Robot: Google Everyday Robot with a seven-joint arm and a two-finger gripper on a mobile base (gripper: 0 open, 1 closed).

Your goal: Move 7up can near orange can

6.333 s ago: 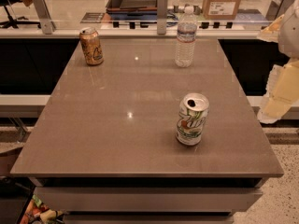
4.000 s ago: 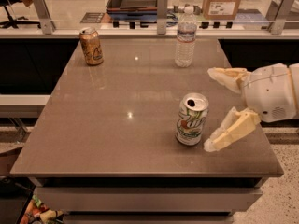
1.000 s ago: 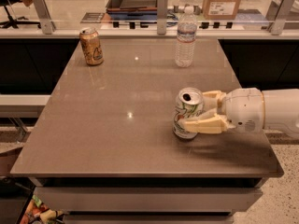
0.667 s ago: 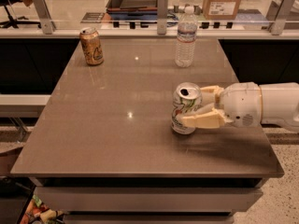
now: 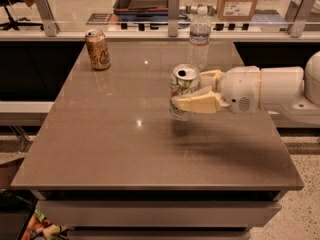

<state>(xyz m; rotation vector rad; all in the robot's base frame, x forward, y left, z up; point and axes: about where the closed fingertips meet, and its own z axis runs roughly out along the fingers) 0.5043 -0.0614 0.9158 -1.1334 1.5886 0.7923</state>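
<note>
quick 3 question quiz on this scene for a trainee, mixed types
1. True or false: the gripper, over the right half of the table, is shut on the 7up can.
2. The orange can stands at the table's: A far-left corner, B near-right corner, C centre.
3. Fill in: the clear thing beyond the 7up can is a water ____.

Key: 1 true; 2 A; 3 bottle.

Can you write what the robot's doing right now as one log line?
gripper: shut on 7up can over table | orange can: upright, far-left corner, apart | water bottle: upright, behind gripper
</note>
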